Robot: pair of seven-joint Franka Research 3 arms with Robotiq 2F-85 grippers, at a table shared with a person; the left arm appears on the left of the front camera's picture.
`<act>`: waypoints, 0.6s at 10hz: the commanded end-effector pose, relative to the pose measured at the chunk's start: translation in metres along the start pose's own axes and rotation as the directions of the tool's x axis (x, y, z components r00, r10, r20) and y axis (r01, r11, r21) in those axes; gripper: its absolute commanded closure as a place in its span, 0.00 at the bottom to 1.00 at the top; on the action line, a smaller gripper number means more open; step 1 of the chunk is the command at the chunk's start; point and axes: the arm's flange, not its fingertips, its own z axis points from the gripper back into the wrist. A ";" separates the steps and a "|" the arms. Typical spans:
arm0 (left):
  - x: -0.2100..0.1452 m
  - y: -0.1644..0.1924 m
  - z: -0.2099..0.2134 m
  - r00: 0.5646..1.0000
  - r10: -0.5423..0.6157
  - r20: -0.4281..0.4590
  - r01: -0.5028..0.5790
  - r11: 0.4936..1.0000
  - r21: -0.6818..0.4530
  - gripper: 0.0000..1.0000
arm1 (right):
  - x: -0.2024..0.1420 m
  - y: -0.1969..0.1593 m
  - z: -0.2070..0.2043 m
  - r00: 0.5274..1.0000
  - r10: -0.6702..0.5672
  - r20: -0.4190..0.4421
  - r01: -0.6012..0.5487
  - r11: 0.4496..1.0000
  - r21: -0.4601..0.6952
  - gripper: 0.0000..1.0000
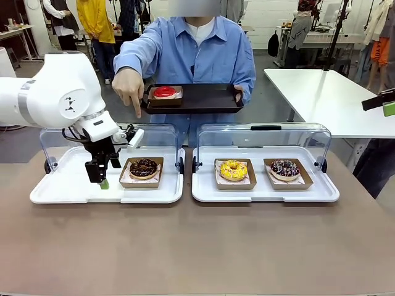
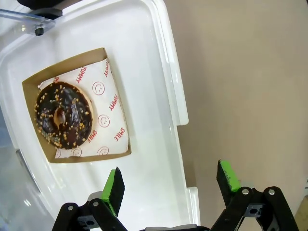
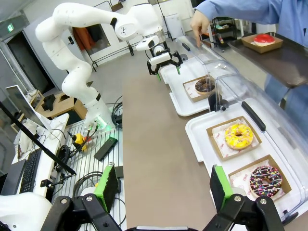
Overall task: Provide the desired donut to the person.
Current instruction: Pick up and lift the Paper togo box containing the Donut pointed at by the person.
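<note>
Jaws of the left gripper (image 1: 102,180) stand wide and empty above the bare left part of the white plastic tray (image 1: 62,192), just beside the chocolate-glazed, nut-flecked donut (image 1: 144,167) in its brown cardboard tray. The person's hand (image 1: 128,89) points a finger down towards that donut, so it is likely the wanted one. Grasping it and handing it over are not yet done. The person's black serving tray (image 1: 203,98) carries a red-iced donut (image 1: 165,92). Farther right, the right gripper (image 3: 163,187) hangs wide open, holding nothing, well apart from the trays.

Right end effector (image 1: 387,105) mostly off-frame
</note>
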 end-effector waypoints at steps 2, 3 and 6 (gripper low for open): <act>0.016 0.018 -0.016 0.999 0.036 -0.040 -0.035 0.999 0.013 0.00 | -0.001 0.000 0.000 1.000 0.003 0.008 -0.003 1.000 0.007 0.00; 0.019 0.026 -0.021 0.997 0.057 -0.054 -0.056 0.998 0.023 0.00 | -0.001 0.000 0.000 1.000 0.003 0.008 -0.003 1.000 0.007 0.00; 0.021 0.043 -0.036 0.993 0.095 -0.071 -0.093 0.995 0.030 0.00 | -0.001 0.000 0.000 1.000 0.003 0.008 -0.003 1.000 0.007 0.00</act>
